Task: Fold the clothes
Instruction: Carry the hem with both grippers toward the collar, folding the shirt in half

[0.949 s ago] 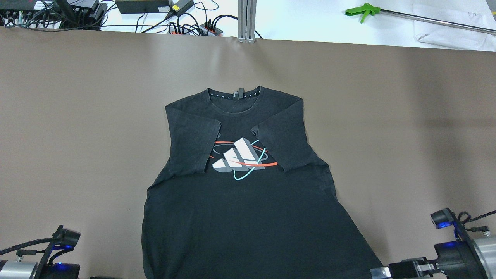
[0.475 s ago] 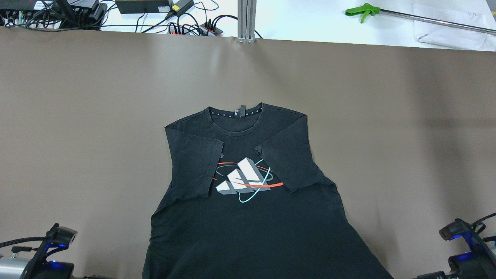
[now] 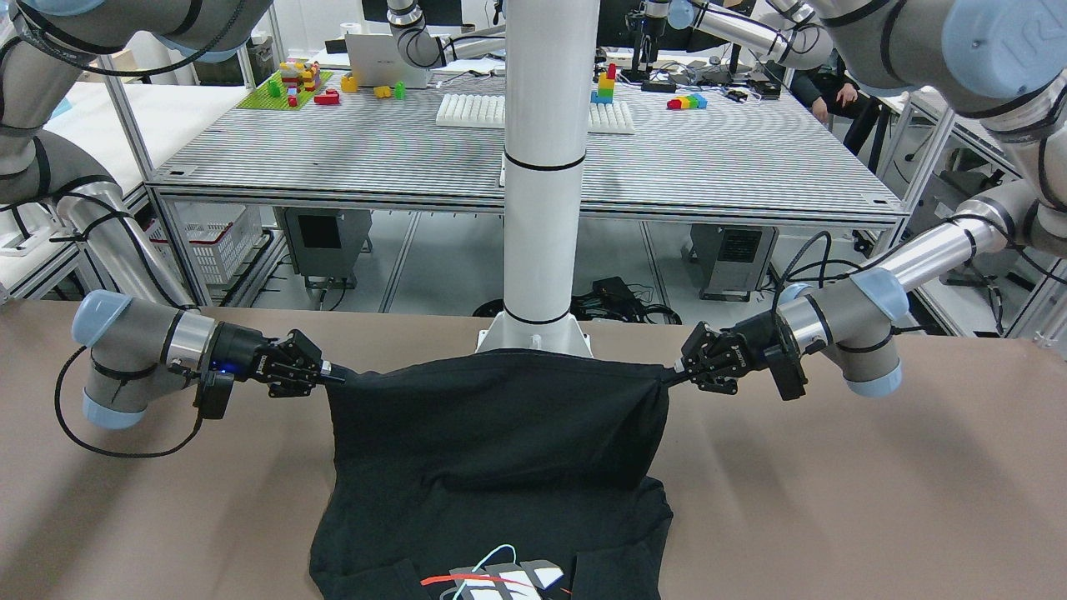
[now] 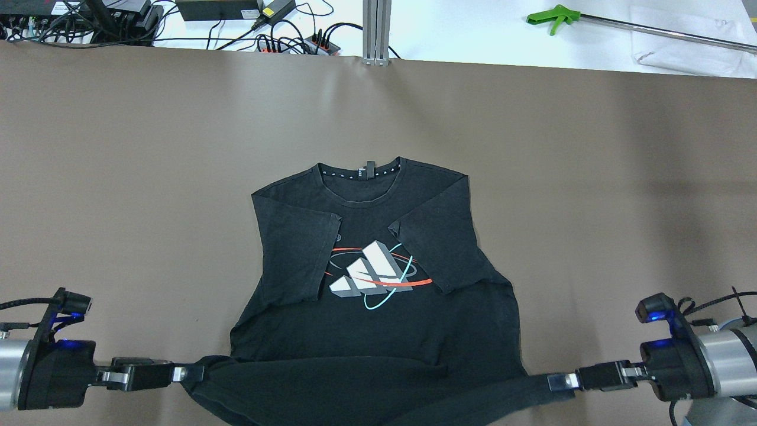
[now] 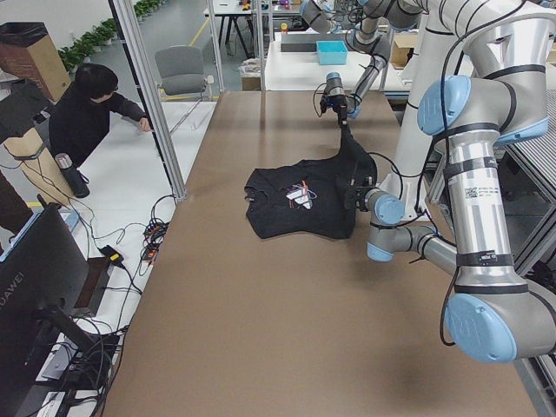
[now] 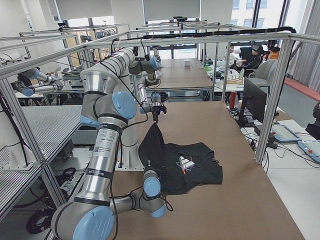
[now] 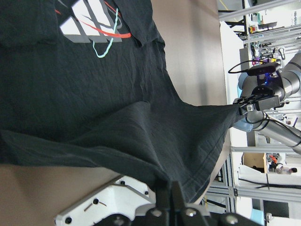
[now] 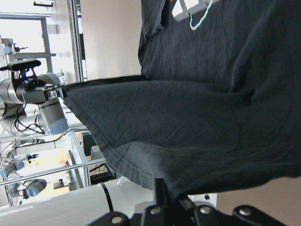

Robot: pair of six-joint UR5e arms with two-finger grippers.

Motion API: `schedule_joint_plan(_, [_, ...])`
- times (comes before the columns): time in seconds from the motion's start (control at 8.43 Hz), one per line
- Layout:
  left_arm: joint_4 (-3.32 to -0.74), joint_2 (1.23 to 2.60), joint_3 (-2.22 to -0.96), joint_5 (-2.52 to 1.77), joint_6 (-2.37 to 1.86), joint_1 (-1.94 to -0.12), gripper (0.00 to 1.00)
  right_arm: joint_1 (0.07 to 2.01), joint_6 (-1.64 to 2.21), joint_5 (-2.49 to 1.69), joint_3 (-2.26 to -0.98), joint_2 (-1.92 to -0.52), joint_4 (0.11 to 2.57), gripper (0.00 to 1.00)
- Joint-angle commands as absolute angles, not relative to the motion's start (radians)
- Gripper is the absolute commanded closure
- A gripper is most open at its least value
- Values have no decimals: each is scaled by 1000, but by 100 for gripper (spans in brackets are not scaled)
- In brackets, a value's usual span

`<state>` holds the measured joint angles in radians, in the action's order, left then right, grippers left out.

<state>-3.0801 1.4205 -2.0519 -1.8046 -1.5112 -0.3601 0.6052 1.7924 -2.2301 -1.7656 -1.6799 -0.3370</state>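
Observation:
The clothes are one black T-shirt with a white, red and cyan chest print. It lies face up, collar away from the robot, both sleeves folded inward. My left gripper is shut on the left corner of the bottom hem. My right gripper is shut on the right corner. The hem hangs taut between them, lifted off the table, with the left gripper and right gripper level. In the left wrist view the fingers pinch the cloth edge.
The brown table cover stretches wide on both sides of the shirt. The white pillar of the robot's base stands right behind the raised hem. Cables and a green-handled tool lie beyond the far table edge. A person leans at the far side.
The shirt slid toward the robot at first, then stopped. Both grippers have since come forward into view, holding the bottom hem off the table and stretching it between them.

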Motion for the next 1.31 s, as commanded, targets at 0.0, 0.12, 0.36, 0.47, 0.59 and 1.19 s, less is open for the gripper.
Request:
schedule_joint_plan(0.0, [-3079, 1434, -1973, -1801, -1519, -446, 100, 756, 1789, -2241, -1758, -1530, -124, 100])
schedule_joint_plan(0.12, [-3079, 1448, -1938, -1801, -1526, -468, 100, 790, 1761, -2241, -1753, -1487, -50, 100])
schedule_joint_plan(0.36, [-3079, 1466, -1884, -1796, -1526, -506, 100, 840, 1611, -2244, -1749, -1424, 157, 100])
schedule_joint_plan(0.47, [-3079, 1486, -1858, -1796, -1528, -532, 100, 874, 1556, -2244, -1740, -1395, 249, 100])
schedule_joint_plan(0.59, [-3079, 1508, -1832, -1795, -1528, -554, 100, 890, 1528, -2243, -1735, -1379, 306, 100])
schedule_joint_plan(1.19, [-2983, 1721, -1671, -1738, -1566, -633, 100, 933, 1480, -2232, -1629, -1345, 328, 100])
